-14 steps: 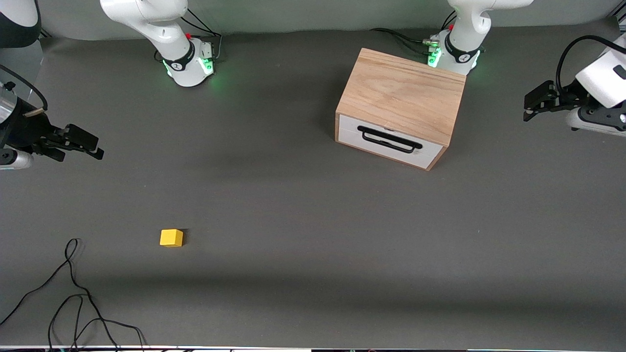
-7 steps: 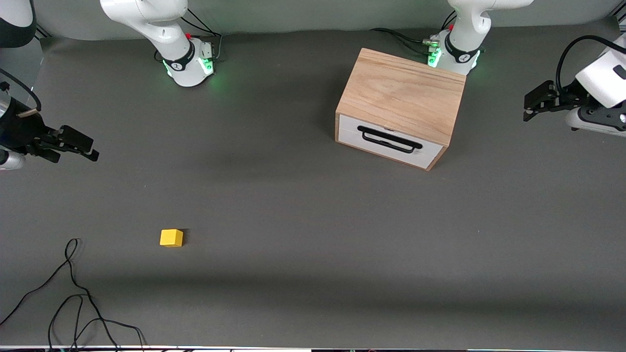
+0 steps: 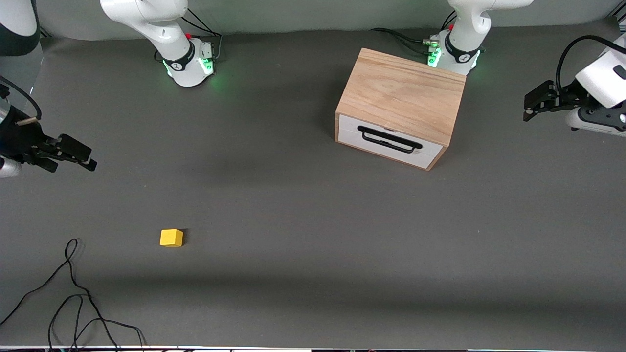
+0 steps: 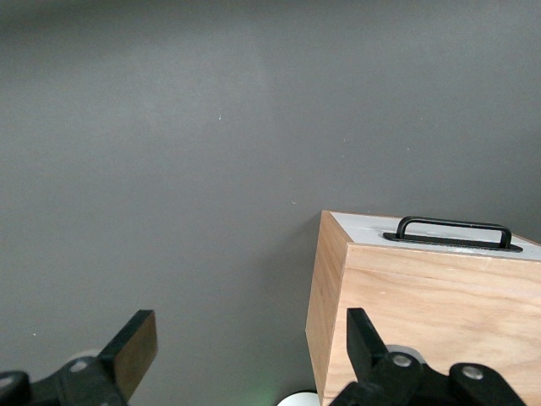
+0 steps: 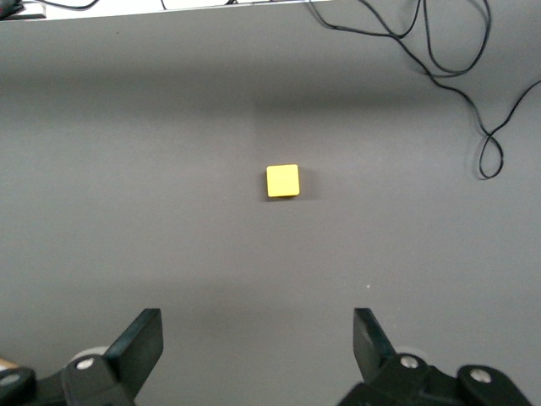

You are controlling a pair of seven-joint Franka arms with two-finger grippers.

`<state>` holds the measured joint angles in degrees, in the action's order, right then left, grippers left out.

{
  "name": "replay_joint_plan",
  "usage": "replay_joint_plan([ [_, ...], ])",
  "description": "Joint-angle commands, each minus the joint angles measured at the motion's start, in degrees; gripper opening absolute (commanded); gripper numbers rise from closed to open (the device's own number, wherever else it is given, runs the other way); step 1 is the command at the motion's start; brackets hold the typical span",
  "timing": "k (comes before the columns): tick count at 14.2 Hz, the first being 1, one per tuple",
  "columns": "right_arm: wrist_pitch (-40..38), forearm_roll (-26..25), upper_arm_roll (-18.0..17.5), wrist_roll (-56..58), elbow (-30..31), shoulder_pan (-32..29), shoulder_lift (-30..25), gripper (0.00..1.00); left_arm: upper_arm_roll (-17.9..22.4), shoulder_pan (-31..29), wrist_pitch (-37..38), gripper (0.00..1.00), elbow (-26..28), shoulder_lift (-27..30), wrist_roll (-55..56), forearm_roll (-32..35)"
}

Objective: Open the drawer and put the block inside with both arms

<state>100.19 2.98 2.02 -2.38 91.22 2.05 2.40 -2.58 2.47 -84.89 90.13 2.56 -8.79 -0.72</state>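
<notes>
Both grippers empty, jaws wide. Right gripper hangs over bare table at right arm's end; block nearer camera, cable beside it. Left gripper hangs beside box; drawer closed.

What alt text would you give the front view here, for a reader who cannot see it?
A grey table holds a closed white drawer in a light-wood box near the left arm's base, and a small yellow block nearer the camera toward the right arm's end. The open left gripper and open right gripper hover at the table's two ends, holding nothing.
</notes>
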Motion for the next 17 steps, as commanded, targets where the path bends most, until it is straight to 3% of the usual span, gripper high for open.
replay_joint_plan([
  [1,0.62,-1.31,0.09,0.54,-0.61,-0.03,0.67,1.0,-0.24,-0.18,0.34,1.0,0.4,0.34,-0.79,0.63],
  [8,1.94,-0.79,0.09,0.54,-0.7,-0.29,1.11,1.0,-0.32,0.52,1.39,1.0,-0.22,-3.0,-0.27,0.54],
  [13,1.94,-0.79,0.0,0.19,-0.87,0.15,1.55,1.0,-0.85,0.87,-1.93,1.0,-0.74,-6.68,0.35,-0.6],
  [17,1.94,-0.79,0.0,-0.25,-0.78,-0.02,1.55,1.0,-1.99,4.9,-7.82,1.0,-0.66,-11.78,17.52,-1.22],
])
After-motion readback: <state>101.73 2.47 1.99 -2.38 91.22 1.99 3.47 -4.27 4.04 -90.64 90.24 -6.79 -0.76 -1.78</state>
